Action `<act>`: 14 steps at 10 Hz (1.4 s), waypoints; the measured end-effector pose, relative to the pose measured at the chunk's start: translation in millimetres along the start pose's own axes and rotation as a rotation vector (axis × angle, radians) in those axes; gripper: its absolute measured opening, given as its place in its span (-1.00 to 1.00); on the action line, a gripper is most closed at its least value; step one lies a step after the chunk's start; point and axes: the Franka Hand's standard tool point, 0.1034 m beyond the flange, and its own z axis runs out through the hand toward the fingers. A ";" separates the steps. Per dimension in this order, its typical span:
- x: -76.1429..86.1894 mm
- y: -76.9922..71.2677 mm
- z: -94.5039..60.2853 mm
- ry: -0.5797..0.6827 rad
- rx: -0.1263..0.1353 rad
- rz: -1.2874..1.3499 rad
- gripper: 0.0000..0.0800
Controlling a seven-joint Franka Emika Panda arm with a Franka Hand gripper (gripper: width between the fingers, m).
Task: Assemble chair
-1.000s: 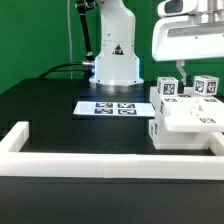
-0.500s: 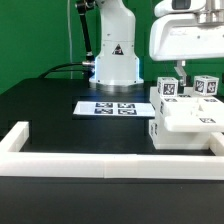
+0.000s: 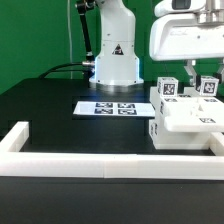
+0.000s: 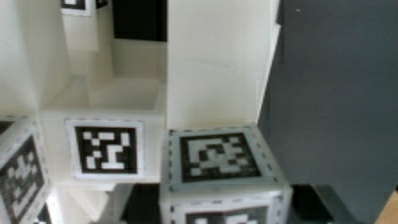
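Item: chair (image 3: 186, 116), white blocky plastic parts bearing small black-and-white square tags, stacked as one cluster on the black surface (image 3: 50, 105). Location: at the exterior view's right, just beside the marker board (image 3: 113, 108) on that board's right side, and close behind the white border rail (image 3: 110, 163).

Item: marker board, thin flat white sheet with two rows of printed tags, lying flat in front of the robot base (image 3: 116, 55).

Item: tool (image 3: 197, 73), mounted under the large white wrist housing, directly above the chair cluster, well to the right of the marker board. Two thin fingers (image 3: 186, 72) reach down among the tagged upright blocks, closed on one of them.

Wrist view: tagged block tops (image 4: 221, 156) fill the frame at close range, white part faces rising behind them; image blurred.
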 end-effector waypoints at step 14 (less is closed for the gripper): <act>0.5 -0.1 0.2 0.010 0.073 1.042 -0.28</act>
